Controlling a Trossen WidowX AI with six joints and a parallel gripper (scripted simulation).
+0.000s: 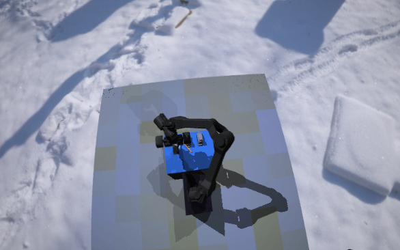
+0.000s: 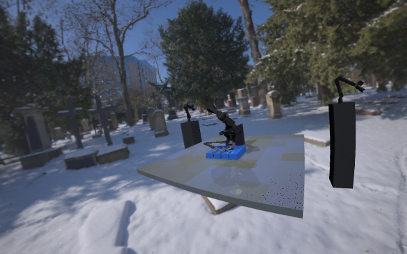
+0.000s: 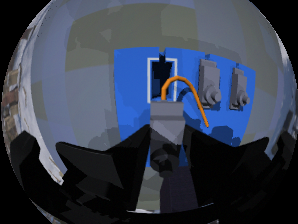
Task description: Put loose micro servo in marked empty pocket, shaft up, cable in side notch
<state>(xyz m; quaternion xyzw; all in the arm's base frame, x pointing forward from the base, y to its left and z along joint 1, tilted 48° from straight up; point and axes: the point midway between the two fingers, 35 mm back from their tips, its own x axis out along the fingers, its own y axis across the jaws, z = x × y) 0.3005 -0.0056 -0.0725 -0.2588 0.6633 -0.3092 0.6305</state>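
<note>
We had the gripper (image 3: pixel 168 137) clamped on the micro servo (image 3: pixel 168 117), held just short of the white-outlined empty pocket (image 3: pixel 160 79) on the blue deck (image 3: pixel 133 90); seating, releasing and retreating were, by our judgement, all left. The servo looked a small grey block, its orange cable (image 3: pixel 189 95) arching toward the two seated servos (image 3: pixel 222 84).

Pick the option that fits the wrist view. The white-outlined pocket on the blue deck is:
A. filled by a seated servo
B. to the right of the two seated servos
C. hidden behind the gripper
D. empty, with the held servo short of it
D: the white-outlined pocket shows only dark interior, while the gripper is shut on the micro servo just below it, its orange cable arching over the blue deck.
</note>
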